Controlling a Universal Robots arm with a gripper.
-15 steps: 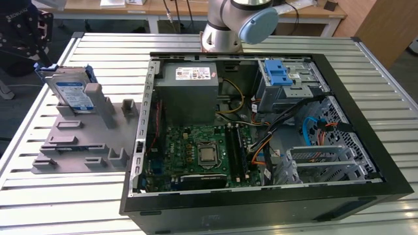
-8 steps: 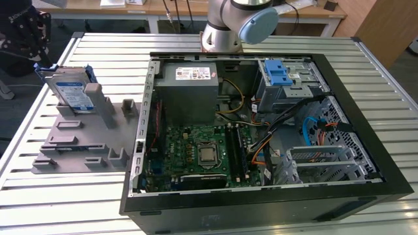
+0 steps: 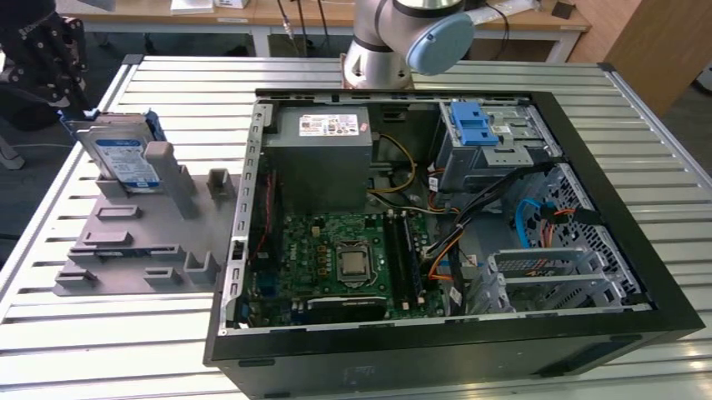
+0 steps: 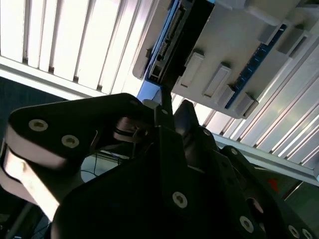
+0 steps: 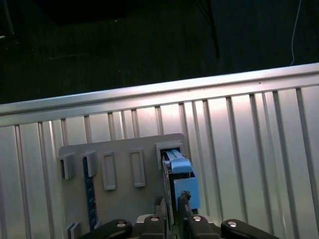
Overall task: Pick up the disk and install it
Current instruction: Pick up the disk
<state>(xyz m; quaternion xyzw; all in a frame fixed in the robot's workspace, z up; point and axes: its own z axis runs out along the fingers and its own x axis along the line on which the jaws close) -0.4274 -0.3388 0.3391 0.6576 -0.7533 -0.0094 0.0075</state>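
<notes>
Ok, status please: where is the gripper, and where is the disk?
Gripper above the disk, not touching it. Disk upright in the grey holder, outside the computer case. Nothing seen in the way.

Exterior view: bright, even light from above; computer case (image 3: 368, 200) interior softly shadowed.
Second wrist view: table (image 4: 65, 40) slats glare white; gripper (image 4: 174, 107) backlit, nearly black.
First wrist view: dim, black background.

Grey holder plate (image 5: 122, 149) on slatted table (image 5: 249, 149), blue-railed disk (image 5: 182, 185) in its slot, hand (image 5: 172, 203) nearby
</notes>
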